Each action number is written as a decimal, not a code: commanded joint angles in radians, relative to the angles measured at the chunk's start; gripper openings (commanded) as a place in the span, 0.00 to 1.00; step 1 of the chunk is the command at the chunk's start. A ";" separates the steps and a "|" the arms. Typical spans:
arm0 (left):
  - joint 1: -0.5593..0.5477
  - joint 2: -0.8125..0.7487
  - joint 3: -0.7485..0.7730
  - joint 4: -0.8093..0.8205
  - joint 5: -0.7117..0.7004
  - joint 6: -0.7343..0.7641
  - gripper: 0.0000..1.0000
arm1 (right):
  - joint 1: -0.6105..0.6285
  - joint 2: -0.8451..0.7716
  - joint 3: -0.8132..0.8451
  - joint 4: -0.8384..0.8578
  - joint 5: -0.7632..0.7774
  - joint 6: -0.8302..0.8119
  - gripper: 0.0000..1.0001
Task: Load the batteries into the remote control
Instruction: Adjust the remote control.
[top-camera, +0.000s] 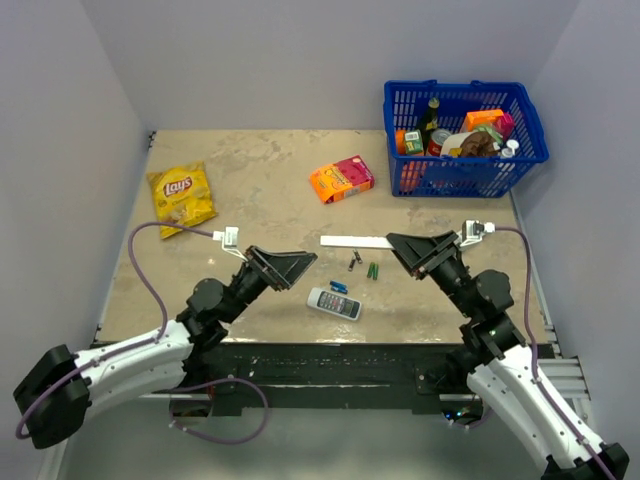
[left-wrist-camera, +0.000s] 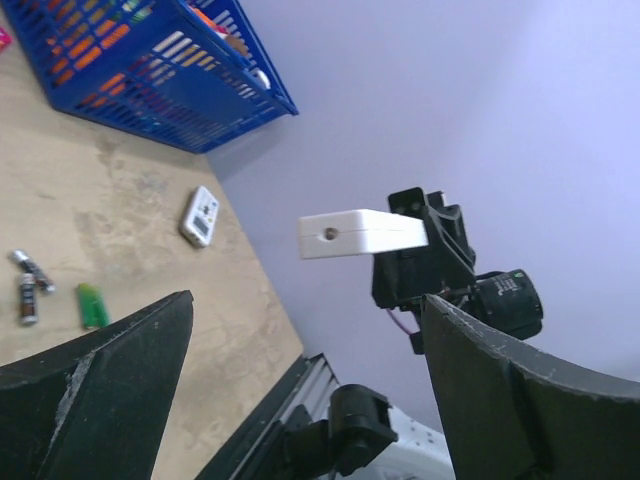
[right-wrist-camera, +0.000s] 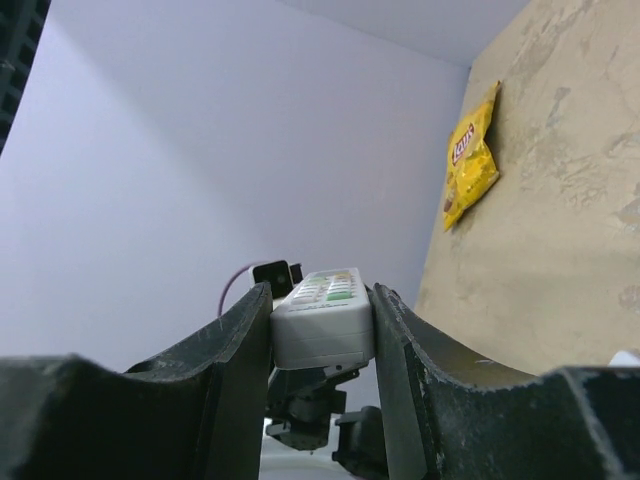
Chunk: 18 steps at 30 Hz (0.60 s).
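My right gripper is shut on one end of the remote control. From above the remote control looks like a long slim white stick pointing left. In the right wrist view the gripper clamps the remote control between both fingers, and rows of white and green buttons show on its face. The two small dark batteries lie on the table just below it; they also show in the left wrist view. My left gripper is open and empty, left of the batteries; its fingers stand wide apart in the left wrist view.
A green pair of batteries and a small blue item lie near the dark ones. A white remote with a display lies near the front edge. An orange box, a Lay's bag and a blue basket are farther back.
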 joint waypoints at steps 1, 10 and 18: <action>-0.087 0.147 0.078 0.305 -0.111 -0.037 1.00 | 0.003 -0.022 -0.008 0.044 0.067 0.076 0.00; -0.194 0.331 0.170 0.402 -0.284 -0.019 1.00 | 0.004 -0.042 -0.036 0.069 0.051 0.123 0.00; -0.221 0.429 0.263 0.404 -0.302 -0.063 0.94 | 0.006 -0.043 -0.054 0.103 0.029 0.150 0.00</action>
